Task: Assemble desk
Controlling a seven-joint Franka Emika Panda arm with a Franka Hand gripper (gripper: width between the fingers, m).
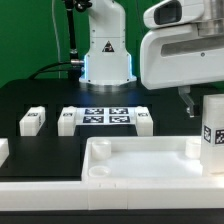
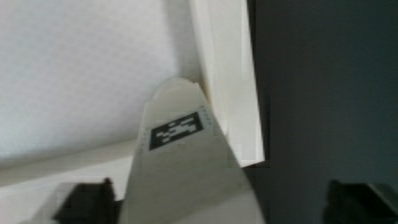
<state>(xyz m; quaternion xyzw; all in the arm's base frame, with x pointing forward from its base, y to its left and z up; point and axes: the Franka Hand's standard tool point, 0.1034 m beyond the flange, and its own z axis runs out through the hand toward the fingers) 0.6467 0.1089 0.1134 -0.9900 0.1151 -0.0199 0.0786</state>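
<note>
The desk top (image 1: 150, 165), a white slab with a raised rim, lies at the front of the black table. A square white leg (image 1: 213, 127) with a tag stands upright on its corner at the exterior view's right. My gripper (image 1: 202, 100) hangs over that leg, one dark finger (image 1: 187, 100) showing beside it. In the wrist view the tagged leg (image 2: 178, 150) rises between the two dark fingers (image 2: 89, 203) of my gripper (image 2: 222, 200) with a gap on each side. The jaws are open and touch nothing. The slab's rim (image 2: 222, 60) runs past the leg.
Loose legs lie on the table behind the slab (image 1: 32, 121), (image 1: 68, 121), (image 1: 143, 122), and another white part sits at the left edge (image 1: 3, 151). The marker board (image 1: 105, 117) lies between them, in front of the robot base (image 1: 107, 55).
</note>
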